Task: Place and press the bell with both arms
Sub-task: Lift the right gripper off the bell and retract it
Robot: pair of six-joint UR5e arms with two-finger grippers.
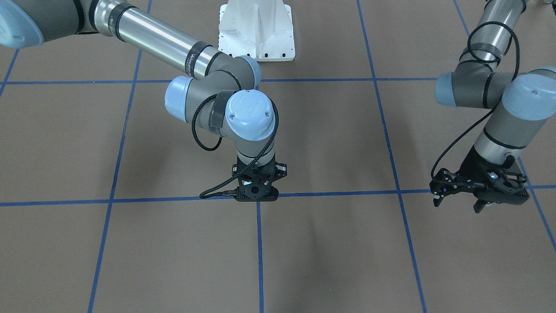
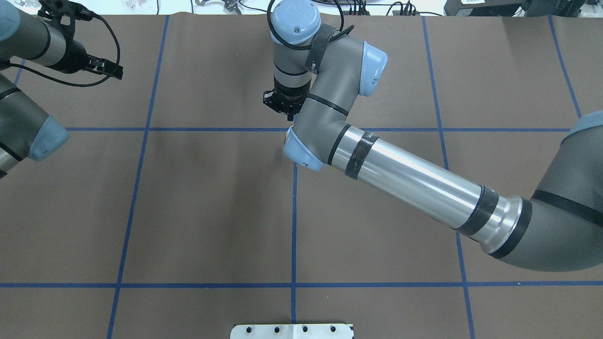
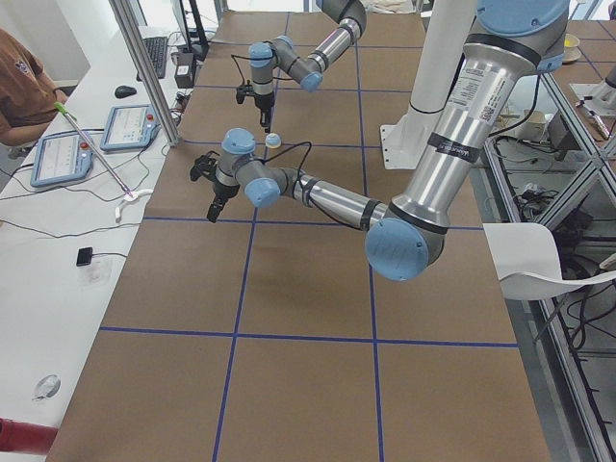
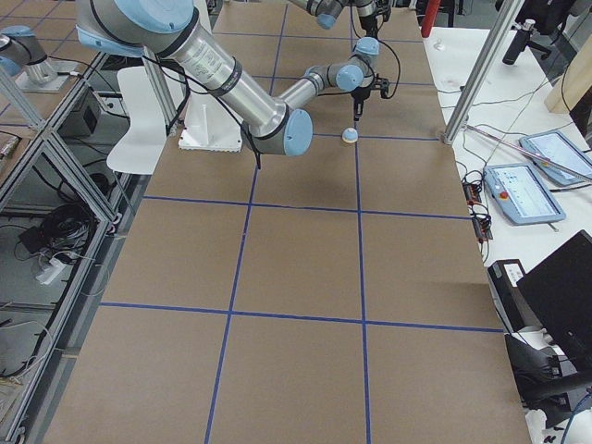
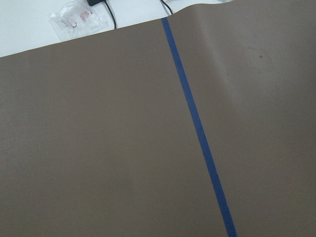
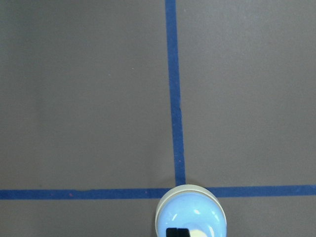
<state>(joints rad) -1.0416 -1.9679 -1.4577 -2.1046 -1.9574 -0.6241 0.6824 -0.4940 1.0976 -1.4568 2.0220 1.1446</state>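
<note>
The bell (image 6: 191, 215), light blue with a cream rim, sits on the brown mat where two blue tape lines cross. It also shows in the exterior right view (image 4: 350, 136) and the exterior left view (image 3: 273, 140). My right gripper (image 1: 256, 196) points straight down over it and hides it in the front-facing view. Its fingertips (image 6: 177, 232) are shut together over the bell's top, and the side views show a small gap above the bell. My left gripper (image 1: 458, 202) is open and empty, hovering far off to my left (image 2: 113, 70).
The white pedestal (image 1: 256, 30) stands at the table's robot side. A side table with tablets (image 3: 63, 154) and a metal post (image 3: 144, 67) border the far edge. A plastic bag (image 5: 74, 17) lies just past the mat's edge.
</note>
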